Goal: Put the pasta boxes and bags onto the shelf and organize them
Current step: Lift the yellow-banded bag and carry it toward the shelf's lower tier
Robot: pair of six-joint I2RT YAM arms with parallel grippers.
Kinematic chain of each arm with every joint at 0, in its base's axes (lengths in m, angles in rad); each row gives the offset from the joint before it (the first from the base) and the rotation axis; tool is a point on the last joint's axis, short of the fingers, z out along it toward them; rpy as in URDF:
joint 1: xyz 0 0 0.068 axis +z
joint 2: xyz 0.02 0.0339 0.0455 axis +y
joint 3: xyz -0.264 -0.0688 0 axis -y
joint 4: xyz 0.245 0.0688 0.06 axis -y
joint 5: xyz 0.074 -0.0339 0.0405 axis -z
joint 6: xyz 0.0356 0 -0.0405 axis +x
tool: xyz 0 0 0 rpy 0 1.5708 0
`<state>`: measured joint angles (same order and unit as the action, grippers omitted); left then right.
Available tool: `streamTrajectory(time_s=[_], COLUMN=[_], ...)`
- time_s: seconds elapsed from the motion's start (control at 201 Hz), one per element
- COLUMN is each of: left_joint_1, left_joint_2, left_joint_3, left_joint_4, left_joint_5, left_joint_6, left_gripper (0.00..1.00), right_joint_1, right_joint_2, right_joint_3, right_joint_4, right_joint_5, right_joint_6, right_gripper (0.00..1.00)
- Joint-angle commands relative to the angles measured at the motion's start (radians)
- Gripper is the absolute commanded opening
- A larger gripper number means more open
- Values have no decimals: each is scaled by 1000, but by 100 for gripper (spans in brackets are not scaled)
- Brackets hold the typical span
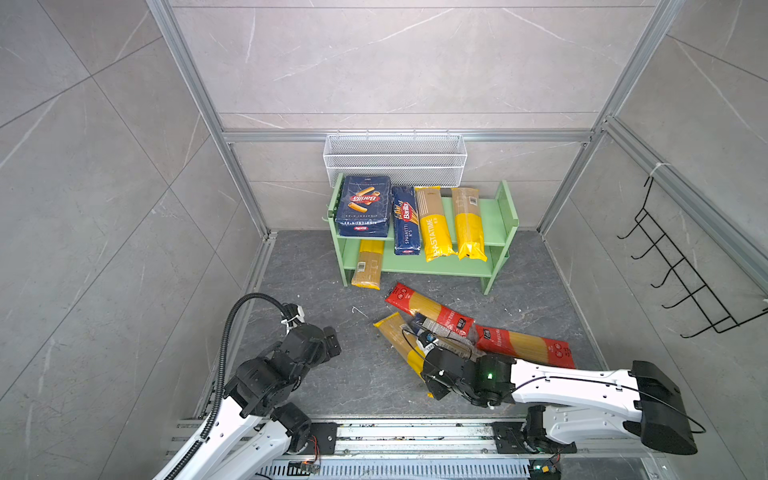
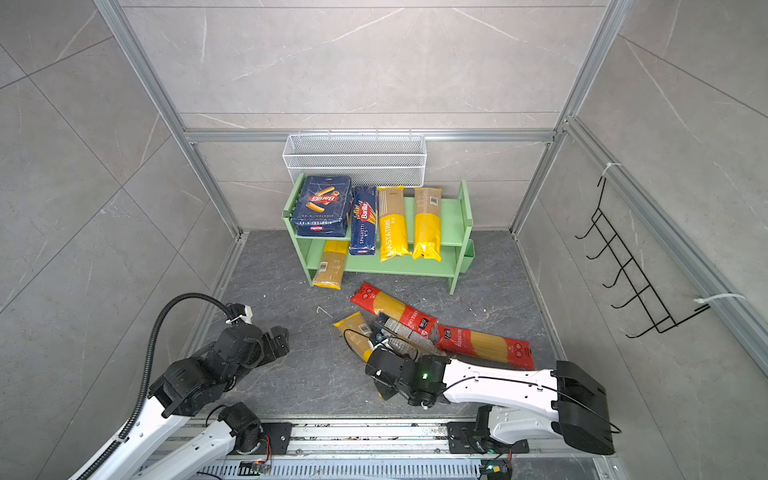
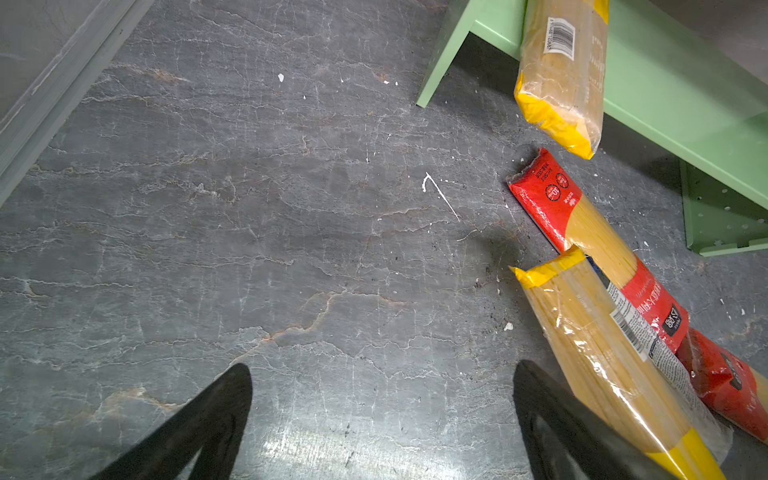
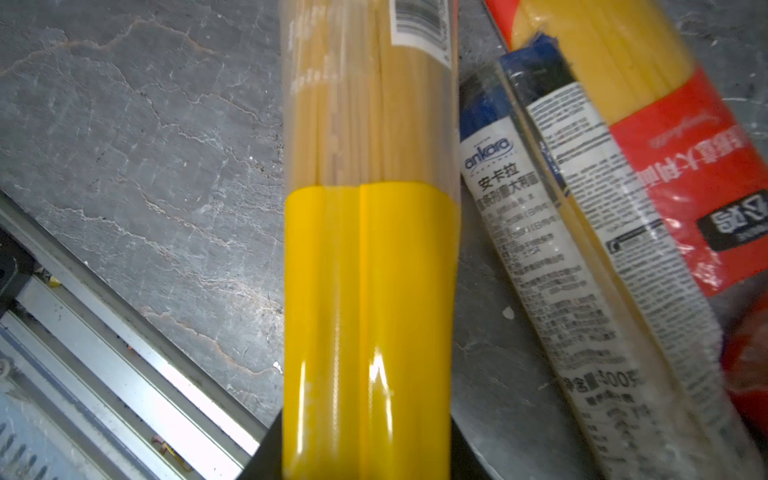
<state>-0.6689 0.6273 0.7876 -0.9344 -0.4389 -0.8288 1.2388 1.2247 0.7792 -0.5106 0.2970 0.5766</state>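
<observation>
Right gripper (image 4: 365, 463): jaws closed across the opaque yellow band of a yellow-and-clear packet (image 4: 370, 270). The packet is held above the slate floor (image 4: 145, 166) and runs straight ahead out of the jaws.

- Film is glossy and looks slippery. The strands inside are straight, so probably stiff lengthwise but brittle.
- Judgement: the grip seems near one end, so the far end may droop. Lift level, without twisting, and clear the neighbours before swinging.

Just beside the gripper is the black-and-white printed packet (image 4: 582, 270), in crinkled clear film. A red-ended packet (image 4: 685, 166) lies against it; which overlaps, cannot tell. Beyond those is a second red-ended packet (image 1: 523, 347).

Far ahead is the green shelf (image 1: 496, 220), with smooth painted panels.

- Top tier: rigatoni box (image 1: 363, 205), spaghetti box (image 1: 405, 220), PASTATIME packet (image 1: 434, 226) and a plain yellow packet (image 1: 469, 224), the long ones overhanging the front. The bare span at the far right looks the best target.
- Lower tier: one tan packet (image 1: 368, 264).

Left gripper (image 3: 382, 370): jaws wide apart, empty, over bare floor, well apart from the right gripper.
</observation>
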Motion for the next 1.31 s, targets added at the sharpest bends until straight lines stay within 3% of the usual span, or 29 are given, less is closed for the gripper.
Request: streamTrajectory(time_s=[0.0,0.339,0.767,1.31], left_joint_1=[-3,-3,-4,-2], left_joint_2=[10,51,91,181], left_joint_3=[44,77,132,243], left_joint_4=[26,48,61,49], left_joint_5=[-17,1,33,26], left_joint_6=[29,47,70,129], left_gripper=[100,100,100,100], right_joint_1=[4,-16,-142,-278], right_joint_2=[-57,-44,29,284], right_joint_3=[80,177,244,373], right_joint_4=[38,-10,69,300], right_joint_5=[130,291,313,377], right_joint_6=[-3,-17,-86,-127], right_gripper=[0,0,0,0])
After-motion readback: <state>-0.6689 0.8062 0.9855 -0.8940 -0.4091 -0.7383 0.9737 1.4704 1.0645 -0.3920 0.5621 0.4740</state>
